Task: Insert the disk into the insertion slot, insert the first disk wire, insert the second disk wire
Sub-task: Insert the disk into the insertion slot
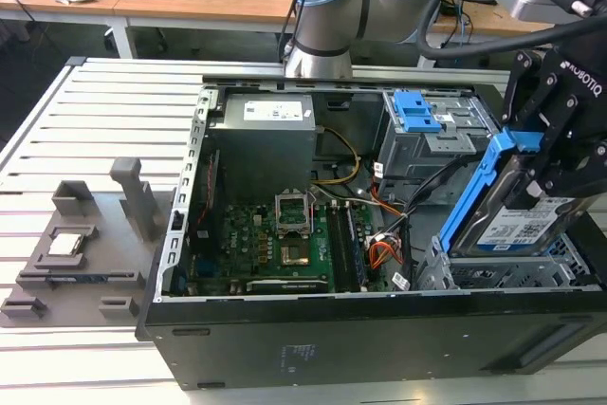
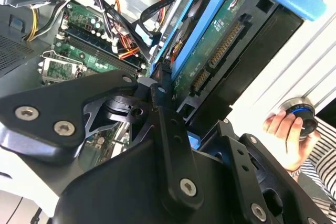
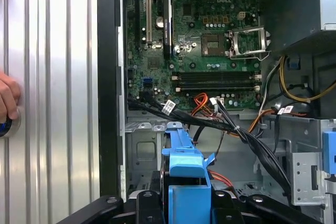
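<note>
While clamped, disk (image 1: pixel 520 227) hangs (tilted)

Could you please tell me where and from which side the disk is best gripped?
Probably by its upper end, on the blue carrier, coming from above, as the gripper has it. The disk stands tilted with its lower end over the insertion slot, so that end should stay free. I'd avoid its bare circuit board.
</note>
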`<action>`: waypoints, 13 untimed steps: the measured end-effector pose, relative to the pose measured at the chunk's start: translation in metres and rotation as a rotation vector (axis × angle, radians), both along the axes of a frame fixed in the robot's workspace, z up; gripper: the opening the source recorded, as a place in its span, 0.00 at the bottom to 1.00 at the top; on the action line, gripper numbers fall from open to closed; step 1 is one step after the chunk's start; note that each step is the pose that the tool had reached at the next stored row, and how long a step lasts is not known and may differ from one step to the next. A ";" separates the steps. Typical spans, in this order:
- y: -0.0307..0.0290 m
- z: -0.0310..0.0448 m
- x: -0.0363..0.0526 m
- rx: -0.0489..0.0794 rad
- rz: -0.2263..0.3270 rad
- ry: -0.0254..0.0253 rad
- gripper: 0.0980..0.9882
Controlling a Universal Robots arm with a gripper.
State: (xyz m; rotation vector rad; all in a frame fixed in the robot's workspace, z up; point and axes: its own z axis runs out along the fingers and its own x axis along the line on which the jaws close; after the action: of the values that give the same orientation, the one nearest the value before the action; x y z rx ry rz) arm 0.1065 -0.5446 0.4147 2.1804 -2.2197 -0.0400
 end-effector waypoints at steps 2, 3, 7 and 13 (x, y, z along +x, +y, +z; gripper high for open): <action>0.0000 -0.0019 0.0000 0.000 0.000 0.0000 0.30; 0.0000 -0.0027 0.0000 0.000 0.000 0.0000 0.30; 0.0000 -0.0082 0.0000 0.000 0.000 0.0000 0.30; 0.0000 -0.0153 0.0000 0.000 0.000 0.0000 0.30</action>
State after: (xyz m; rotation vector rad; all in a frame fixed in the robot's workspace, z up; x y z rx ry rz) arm 0.1065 -0.5446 0.3994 2.1804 -2.2196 -0.0401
